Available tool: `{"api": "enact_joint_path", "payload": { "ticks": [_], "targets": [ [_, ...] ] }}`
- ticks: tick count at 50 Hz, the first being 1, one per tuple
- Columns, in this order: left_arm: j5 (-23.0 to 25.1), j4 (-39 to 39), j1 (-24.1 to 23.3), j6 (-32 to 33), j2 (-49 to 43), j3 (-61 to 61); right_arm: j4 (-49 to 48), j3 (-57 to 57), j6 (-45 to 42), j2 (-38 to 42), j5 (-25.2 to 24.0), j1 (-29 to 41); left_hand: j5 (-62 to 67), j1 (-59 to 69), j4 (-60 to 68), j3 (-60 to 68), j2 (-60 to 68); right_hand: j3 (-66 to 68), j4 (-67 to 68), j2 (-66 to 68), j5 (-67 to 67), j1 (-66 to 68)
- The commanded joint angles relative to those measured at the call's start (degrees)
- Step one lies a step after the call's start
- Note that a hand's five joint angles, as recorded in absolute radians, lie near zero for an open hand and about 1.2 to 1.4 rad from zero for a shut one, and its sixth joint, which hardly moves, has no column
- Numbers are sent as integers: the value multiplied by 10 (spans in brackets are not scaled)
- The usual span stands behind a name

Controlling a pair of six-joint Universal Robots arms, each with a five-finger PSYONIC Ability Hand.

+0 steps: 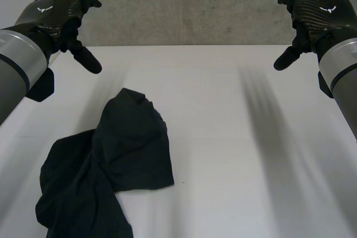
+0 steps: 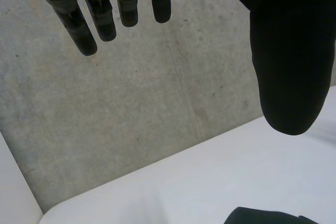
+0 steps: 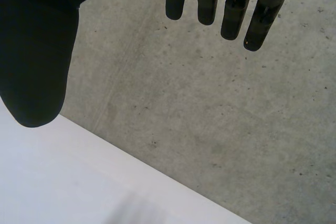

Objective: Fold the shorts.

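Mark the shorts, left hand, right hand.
shorts (image 1: 131, 143): head view, middle of the crumpled cloth.
left hand (image 1: 53, 14): head view, back of the hand.
right hand (image 1: 322, 12): head view, back of the hand.

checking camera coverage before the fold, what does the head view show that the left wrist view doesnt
Head view's own: the black shorts nearly whole, crumpled on the white table, and the right hand raised clear of them. Left wrist view's own: the palm side of the left hand, fingers straight, holding nothing. Shared: the left hand, the table, the concrete wall, an edge of the shorts.
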Motion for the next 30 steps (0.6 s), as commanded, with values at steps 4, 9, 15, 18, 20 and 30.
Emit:
{"api": "enact_joint_path", "payload": {
  "ticks": [4,9,15,18,20,30],
  "targets": [
    [-5,0,0,104,-53,9,8,1,-4,6,-28,2,-11,3,-9,-10,5,-19,-34,-24,-38,11],
    [-13,-28,5,144,-101,6,20,9,-38,35,-98,24,-7,7,-6,-6,9,-19,-34,-24,-38,11],
    [-13,-36,3,136,-158,1,29,18,-90,69,-122,50,-6,8,-4,-5,10,-19,-34,-24,-38,11],
    [-10,-36,-4,130,-199,7,30,26,-106,79,-122,52,8,22,9,9,24,-19,-34,-24,-38,11],
    [-10,-36,-7,129,-221,14,30,33,-114,84,-122,51,8,22,9,9,24,-19,-34,-24,-38,11],
    [-10,-62,-55,130,-302,81,29,42,-120,84,-124,42,572,586,573,573,588,-19,-34,-24,-38,11]
  ]
}}
